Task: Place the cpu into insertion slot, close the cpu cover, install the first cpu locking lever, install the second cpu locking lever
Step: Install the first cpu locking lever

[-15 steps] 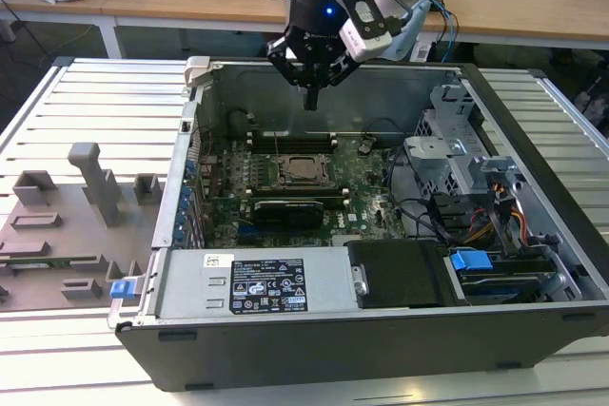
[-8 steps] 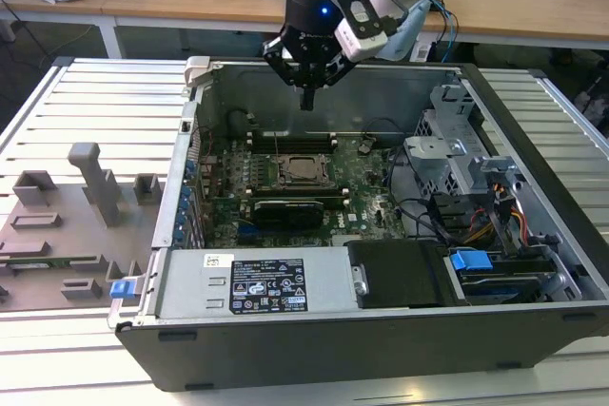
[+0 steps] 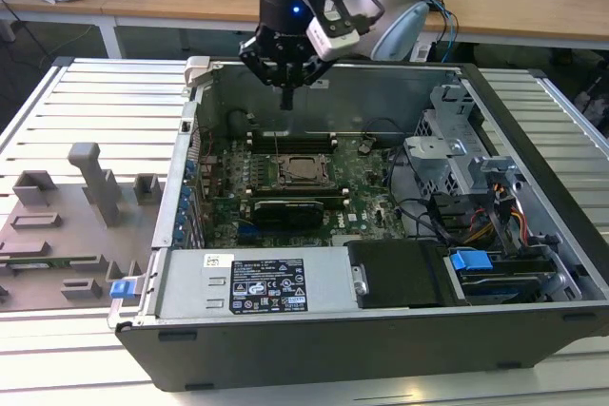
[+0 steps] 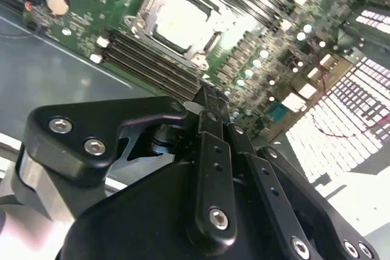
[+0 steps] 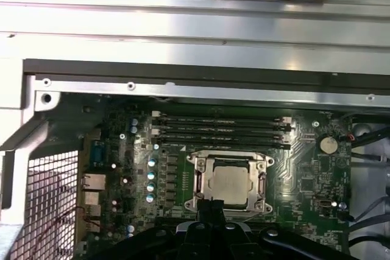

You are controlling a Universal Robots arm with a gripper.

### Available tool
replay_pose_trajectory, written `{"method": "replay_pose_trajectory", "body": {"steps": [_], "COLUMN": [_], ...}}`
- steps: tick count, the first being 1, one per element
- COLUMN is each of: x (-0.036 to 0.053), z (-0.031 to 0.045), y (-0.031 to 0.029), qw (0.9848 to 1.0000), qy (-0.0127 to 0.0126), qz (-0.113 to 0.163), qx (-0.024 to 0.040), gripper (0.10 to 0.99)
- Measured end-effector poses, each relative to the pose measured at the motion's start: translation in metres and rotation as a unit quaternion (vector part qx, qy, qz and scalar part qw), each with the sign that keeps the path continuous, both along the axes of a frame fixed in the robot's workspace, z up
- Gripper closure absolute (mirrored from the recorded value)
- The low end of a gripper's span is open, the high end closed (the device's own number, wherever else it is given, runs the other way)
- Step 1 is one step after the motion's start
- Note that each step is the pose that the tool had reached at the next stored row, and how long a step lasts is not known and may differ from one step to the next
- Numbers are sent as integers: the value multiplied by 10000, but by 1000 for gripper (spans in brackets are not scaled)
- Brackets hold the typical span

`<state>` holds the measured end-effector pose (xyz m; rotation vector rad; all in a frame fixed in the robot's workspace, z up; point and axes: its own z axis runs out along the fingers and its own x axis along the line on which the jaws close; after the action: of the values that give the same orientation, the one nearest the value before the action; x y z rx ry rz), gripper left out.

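The cpu (image 5: pixel 231 181) lies flat in the insertion slot (image 5: pixel 263 182) on the green motherboard, its silvery top showing in the exterior view (image 3: pixel 303 169) and in the second wrist view (image 4: pixel 180 22). The cpu cover (image 5: pixel 228 158), a silver frame, lies down around the chip's edges. I cannot tell whether the locking levers are latched. My gripper (image 3: pixel 286 100) hangs above the board, near the case's back wall and well clear of the socket. Its black fingers are shut together with nothing between them in both wrist views (image 5: pixel 210 206) (image 4: pixel 207 98).
Long black memory slots (image 5: pixel 222 131) run beside the socket. A black card (image 3: pixel 285 211) lies on its other side. The power supply (image 3: pixel 257 284) and the drive cage with cables (image 3: pixel 476 187) line the open case. Grey fixtures (image 3: pixel 86 187) stand on the table at the exterior view's left.
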<state>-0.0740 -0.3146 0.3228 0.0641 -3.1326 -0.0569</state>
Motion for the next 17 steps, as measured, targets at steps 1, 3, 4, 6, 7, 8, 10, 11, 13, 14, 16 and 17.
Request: {"method": "replay_pose_trajectory", "body": {"steps": [1,3,4,6,7,8,10,11,13,14,16,17], "x": [-21,-48,-57,-71,-76,-82,-114,-126,-154,-163,-186,-195], "z": [-6,-28,-52,-123,-141,-161,-228,-249,-322,-347,-401,-418], "y": [0,0,1,4,5,7,18,25,55,68,98,109], "qw": [10000,10000,10000,10000,10000,10000,10000,10000,10000,10000,10000,10000], "qy": [-1,-1,-1,-1,-1,-1,0,0,0,0,0,-1], "qz": [1,0,0,0,1,0,1,1,1,0,1,1], "qx": [0,-1,-1,-1,0,0,-1,-1,-1,-2,-1,0], "gripper": [980,980,980,980,980,980,980,980,980,980,980,980]}}
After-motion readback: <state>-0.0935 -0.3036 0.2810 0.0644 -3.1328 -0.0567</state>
